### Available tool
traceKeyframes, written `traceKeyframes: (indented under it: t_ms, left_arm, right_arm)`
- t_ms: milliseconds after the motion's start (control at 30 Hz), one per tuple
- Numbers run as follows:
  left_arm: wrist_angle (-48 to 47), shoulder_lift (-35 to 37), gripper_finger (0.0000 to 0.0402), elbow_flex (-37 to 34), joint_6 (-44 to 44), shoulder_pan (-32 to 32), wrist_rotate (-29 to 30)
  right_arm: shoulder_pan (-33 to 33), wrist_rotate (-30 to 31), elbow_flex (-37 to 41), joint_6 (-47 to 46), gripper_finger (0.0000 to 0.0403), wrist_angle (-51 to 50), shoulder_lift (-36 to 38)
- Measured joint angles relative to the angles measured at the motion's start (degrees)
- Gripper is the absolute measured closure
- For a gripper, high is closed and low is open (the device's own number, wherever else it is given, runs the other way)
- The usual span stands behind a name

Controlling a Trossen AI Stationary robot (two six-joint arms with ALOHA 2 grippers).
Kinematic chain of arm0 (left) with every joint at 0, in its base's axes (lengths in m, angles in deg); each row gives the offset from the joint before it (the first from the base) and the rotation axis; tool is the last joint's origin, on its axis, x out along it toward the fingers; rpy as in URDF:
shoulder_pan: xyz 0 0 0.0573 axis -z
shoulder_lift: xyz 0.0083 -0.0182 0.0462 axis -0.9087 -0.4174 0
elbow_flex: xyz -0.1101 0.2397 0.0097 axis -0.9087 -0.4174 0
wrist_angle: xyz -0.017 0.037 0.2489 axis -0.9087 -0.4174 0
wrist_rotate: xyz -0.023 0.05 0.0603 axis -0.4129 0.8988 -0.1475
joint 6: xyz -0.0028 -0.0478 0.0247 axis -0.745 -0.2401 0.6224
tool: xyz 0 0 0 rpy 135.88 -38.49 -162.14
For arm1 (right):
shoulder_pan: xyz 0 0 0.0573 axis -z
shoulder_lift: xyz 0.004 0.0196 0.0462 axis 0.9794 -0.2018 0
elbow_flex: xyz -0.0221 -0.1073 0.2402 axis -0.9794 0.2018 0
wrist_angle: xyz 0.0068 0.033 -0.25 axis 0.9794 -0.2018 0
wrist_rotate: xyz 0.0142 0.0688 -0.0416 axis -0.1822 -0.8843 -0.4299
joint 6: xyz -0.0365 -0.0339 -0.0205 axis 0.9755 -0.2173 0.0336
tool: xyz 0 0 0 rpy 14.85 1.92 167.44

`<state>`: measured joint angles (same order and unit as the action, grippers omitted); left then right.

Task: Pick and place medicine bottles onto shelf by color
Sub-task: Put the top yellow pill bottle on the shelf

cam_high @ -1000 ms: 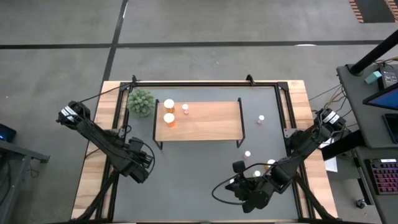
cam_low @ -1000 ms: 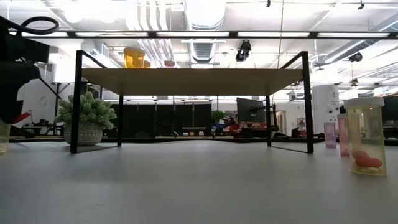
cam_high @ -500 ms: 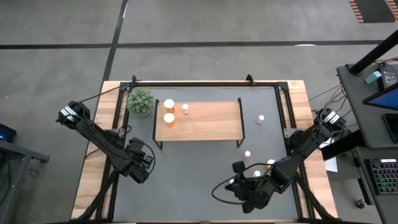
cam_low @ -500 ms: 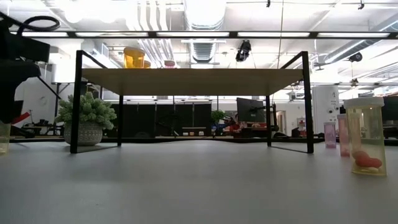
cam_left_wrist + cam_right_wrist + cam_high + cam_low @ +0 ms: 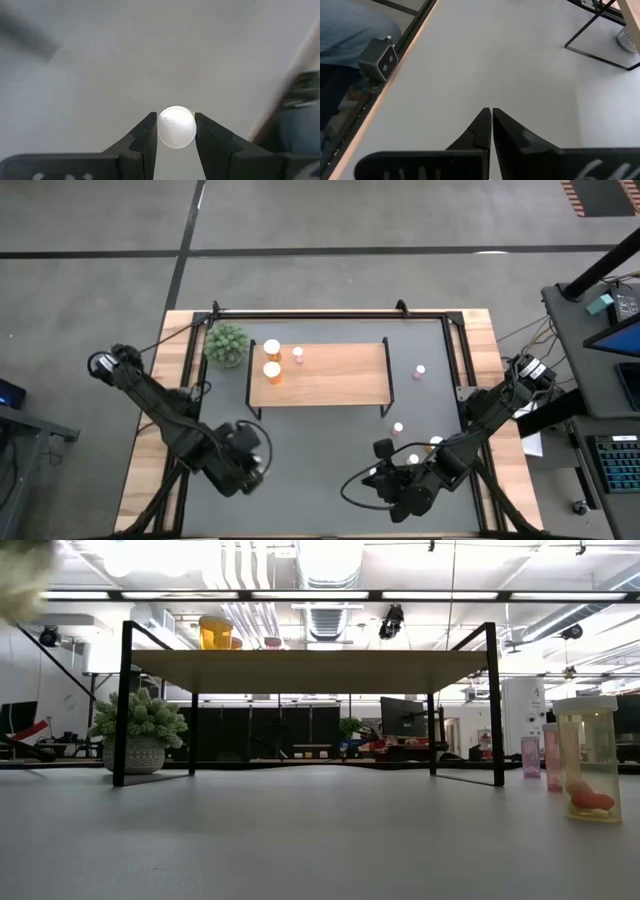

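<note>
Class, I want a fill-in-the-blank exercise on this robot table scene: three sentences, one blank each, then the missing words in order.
1. The left gripper is closed on a bottle with a ______ cap.
2. The right gripper holds nothing and its fingers are ______.
3. On the shelf, the two orange bottles stand at the end nearest the green ______.

Missing words: white; shut; plant

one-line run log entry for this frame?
left gripper: shut on white-capped bottle, over near table | right gripper: shut, empty, near edge | shelf: two orange, one pink bottle | step: carrying
</note>
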<state>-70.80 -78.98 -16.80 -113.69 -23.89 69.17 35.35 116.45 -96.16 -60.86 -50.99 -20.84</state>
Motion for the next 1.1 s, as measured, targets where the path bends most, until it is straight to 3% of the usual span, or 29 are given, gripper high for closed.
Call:
traceKeyframes:
  t_ms: [233, 533, 800, 1100]
  left_arm:
    - [-0.05, -6.56, 0.0306, 14.58, 26.97, -6.47, 5.31]
    - [0.02, -10.39, 0.0306, 23.43, 51.63, -20.03, 6.41]
    - [0.84, -11.46, 0.0306, 22.93, 62.57, -31.21, 6.38]
    - [4.10, -11.59, 0.0306, 21.46, 66.61, -34.11, 6.34]
  right_arm:
    - [-0.39, 0.00, 0.02, 0.76, 0.0394, 0.00, 0.00]
    - [-1.60, 0.01, 0.02, 0.94, 0.0394, -0.32, 1.13]
    - [-2.10, 0.05, 0.02, 0.95, 0.0394, -0.22, 1.57]
    - [-2.12, 0.07, 0.02, 1.19, 0.0394, -0.24, 1.57]
